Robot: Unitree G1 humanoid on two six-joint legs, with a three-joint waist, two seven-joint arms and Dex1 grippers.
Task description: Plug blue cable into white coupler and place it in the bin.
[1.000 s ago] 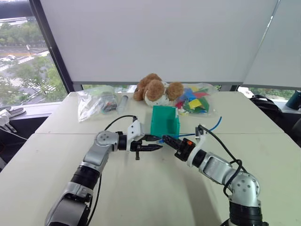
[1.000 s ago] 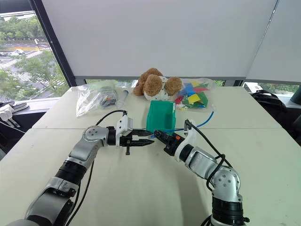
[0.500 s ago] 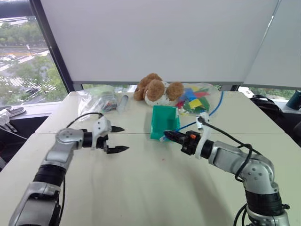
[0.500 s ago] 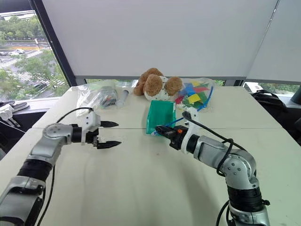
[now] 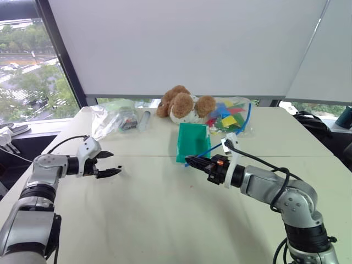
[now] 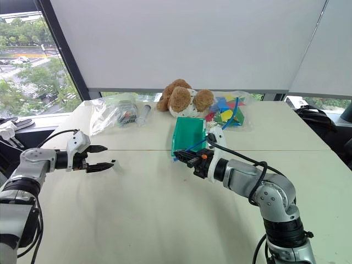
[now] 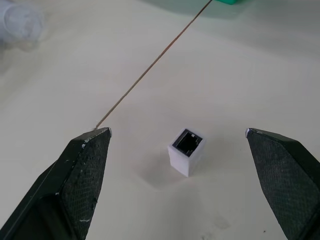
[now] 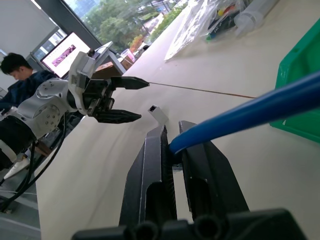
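The wide cream table [image 5: 165, 220] is carrying everything, its seam running across the middle. At the far edge a brown and white plush dog [image 5: 183, 104] is sitting between a clear bag of odds and ends [image 5: 113, 120] and a clear bag of coloured pieces [image 5: 231, 116].

Just in front of the dog the teal bin [image 5: 192, 142] is standing upright. The blue cable [image 5: 242, 124] is arching up over the bin's right side and coming down to the right gripper [image 5: 192, 163], which is hovering just before the bin with its fingers [image 8: 150, 175] pinched tight on the cable's end.

Well off to the left, the left gripper [image 5: 109, 164] is hanging over the table with its fingers [image 7: 82, 175] spread wide and nothing between them. The white coupler [image 7: 186, 151] is standing on the tabletop on its own, socket facing up, in line with that gap, touching neither finger.

A person [image 8: 20, 75] is sitting at a screen beyond the table.
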